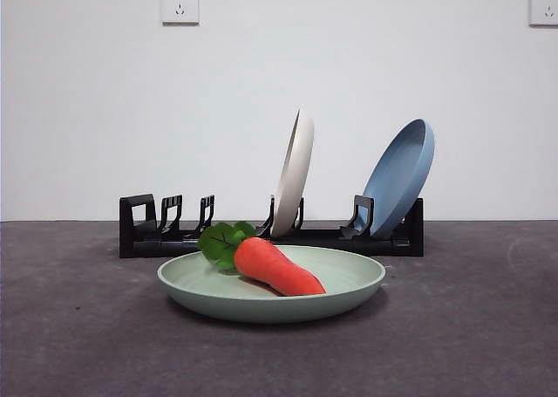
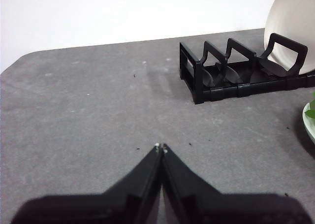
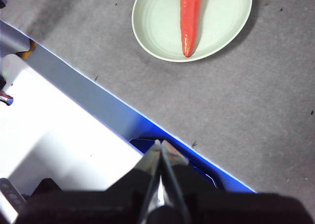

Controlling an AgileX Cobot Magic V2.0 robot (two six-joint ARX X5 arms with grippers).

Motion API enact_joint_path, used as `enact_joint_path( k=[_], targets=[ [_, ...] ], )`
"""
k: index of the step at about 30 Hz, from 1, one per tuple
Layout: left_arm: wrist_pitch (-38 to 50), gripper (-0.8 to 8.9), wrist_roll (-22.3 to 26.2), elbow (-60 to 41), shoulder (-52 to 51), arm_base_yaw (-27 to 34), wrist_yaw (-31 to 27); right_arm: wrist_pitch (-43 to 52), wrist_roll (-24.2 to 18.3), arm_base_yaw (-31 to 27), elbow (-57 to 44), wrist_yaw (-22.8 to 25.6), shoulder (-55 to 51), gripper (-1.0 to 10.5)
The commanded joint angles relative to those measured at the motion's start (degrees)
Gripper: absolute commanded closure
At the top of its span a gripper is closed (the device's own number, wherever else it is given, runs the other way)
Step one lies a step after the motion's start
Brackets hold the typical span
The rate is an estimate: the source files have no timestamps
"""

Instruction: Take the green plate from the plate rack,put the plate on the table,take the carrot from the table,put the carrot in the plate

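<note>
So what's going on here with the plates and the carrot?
Nothing is being handled right now. The green plate lies flat on the table in front of the plate rack, and the carrot lies in it, leaves toward the rack. A cream-white plate and a blue plate stand in the rack. The left gripper and right gripper are shut, empty and away from the plate.
</note>
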Motion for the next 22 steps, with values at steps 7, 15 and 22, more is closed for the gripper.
enact_joint_path(
  k=[7,15,22],
  targets=[
    [0.2,8.17,-0.3,-0.8,-0.2,0.2,0.0,1.1,-4.8,-1.8,-0.1,2.7,-1.0,9.5],
    [0.2,8.17,-0.3,-0.8,-0.1,0.2,0.0,24.0,-9.1,-19.9,-7.7,-4.7,-9.7,9.5],
    [0.2,8.17,-0.3,-0.8,-0.1,0.2,0.0,43.5,-10.7,-30.0,-26.3,-4.3,-20.6,9.5]
  ],
)
